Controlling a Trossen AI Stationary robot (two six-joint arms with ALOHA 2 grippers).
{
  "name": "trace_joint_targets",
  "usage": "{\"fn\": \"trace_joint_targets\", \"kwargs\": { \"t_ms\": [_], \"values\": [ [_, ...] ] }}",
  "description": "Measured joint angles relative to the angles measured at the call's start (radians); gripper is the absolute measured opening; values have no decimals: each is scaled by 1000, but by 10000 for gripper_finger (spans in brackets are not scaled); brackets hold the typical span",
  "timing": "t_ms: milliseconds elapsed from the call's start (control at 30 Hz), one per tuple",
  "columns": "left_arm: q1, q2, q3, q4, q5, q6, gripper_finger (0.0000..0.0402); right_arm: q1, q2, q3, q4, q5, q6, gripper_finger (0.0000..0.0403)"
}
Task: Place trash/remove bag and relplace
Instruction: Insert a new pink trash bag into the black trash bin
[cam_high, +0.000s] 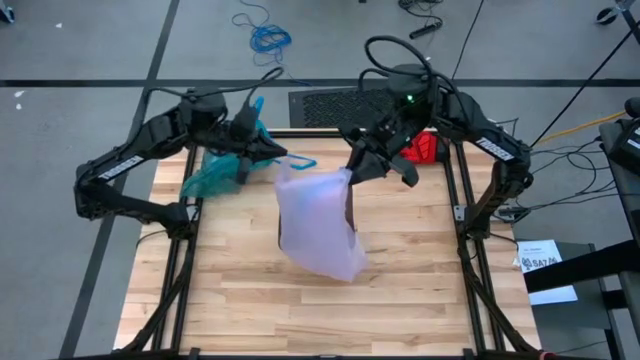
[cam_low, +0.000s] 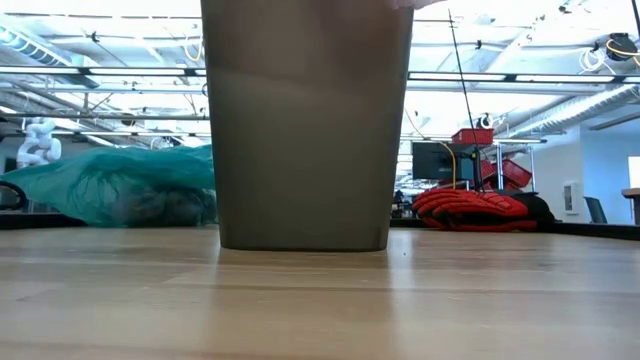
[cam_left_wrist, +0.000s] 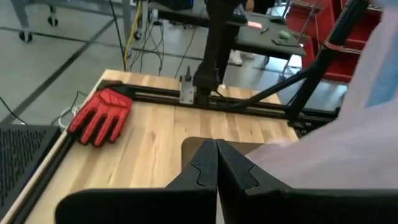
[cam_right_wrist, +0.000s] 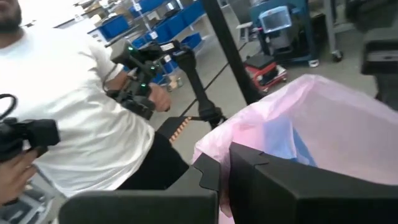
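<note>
Replacement step: left hand and right hand, each clenched on the pink liner's rim, must next spread it over the bin; full teal bag lies at the desk's far-left corner.

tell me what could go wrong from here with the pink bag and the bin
1. The pale pink translucent bag hangs between both shut pincers, left pincer and right pincer; thin film might slip or tear.
2. The bag hides most of the dark bin, so its mouth may miss the rim.
3. The full teal bag lies near the table edge.

Bin top cut off; teal bag contents blurred.
</note>
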Motion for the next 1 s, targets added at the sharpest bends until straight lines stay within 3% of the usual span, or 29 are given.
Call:
{"fn": "trace_joint_targets", "kwargs": {
  "t_ms": [300,533,800,1000],
  "values": [
    [-69,103,0,-15,50,0,0,30,-1,0,-35,-5,32,0],
    [-119,116,-23,-49,49,9,0,31,-1,0,-252,73,-2,0],
    [-127,47,-187,22,43,-54,0,31,34,0,-446,130,-72,0],
    [-154,5,-315,236,42,-153,0,31,66,-1,-538,142,-127,0]
  ]
}}
